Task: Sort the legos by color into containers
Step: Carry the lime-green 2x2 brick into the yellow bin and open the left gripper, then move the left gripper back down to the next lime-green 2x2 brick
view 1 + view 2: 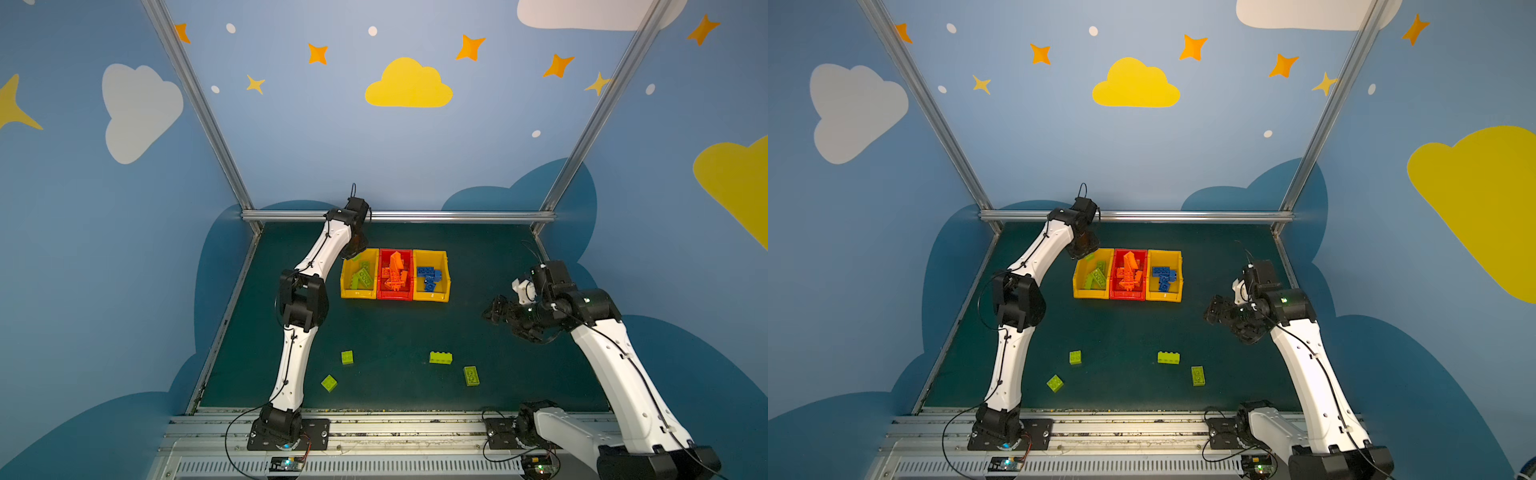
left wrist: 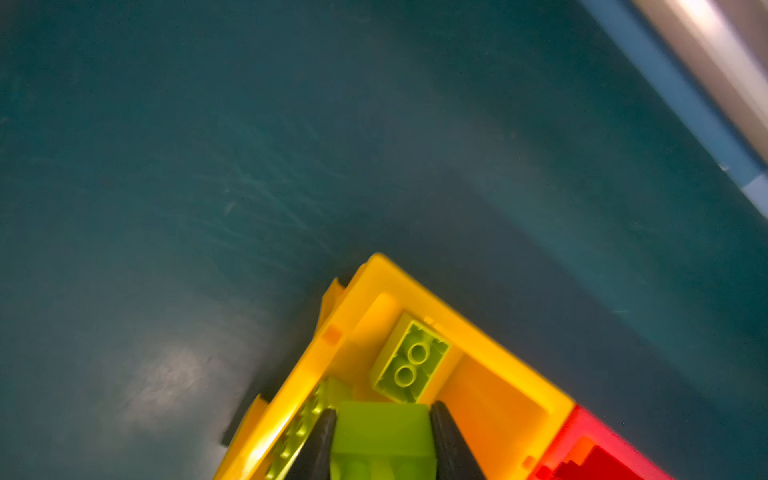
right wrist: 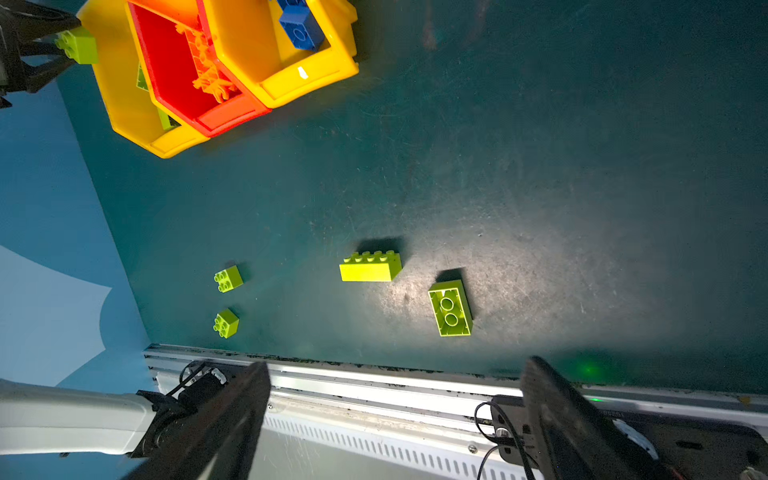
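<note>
Four green legos (image 1: 441, 358) lie loose on the table (image 1: 395, 332), from 5 to 7 o'clock of the bins. Orange ones fill the red bin (image 1: 395, 296), blue ones the right bin (image 1: 432, 296). Left gripper (image 2: 382, 409) hangs over the 11 o'clock corner of the left bin (image 1: 356, 294), fingers (image 2: 322, 440) pinching a green brick (image 2: 382, 444). Right gripper (image 3: 397, 362) hovers at 3 o'clock, fingers spread wide, empty. The brick sits so near the rim that a release may clip it and bounce out. It could also land on the leaning greens and tumble over the wall. A low retreat could nudge the bin.
</note>
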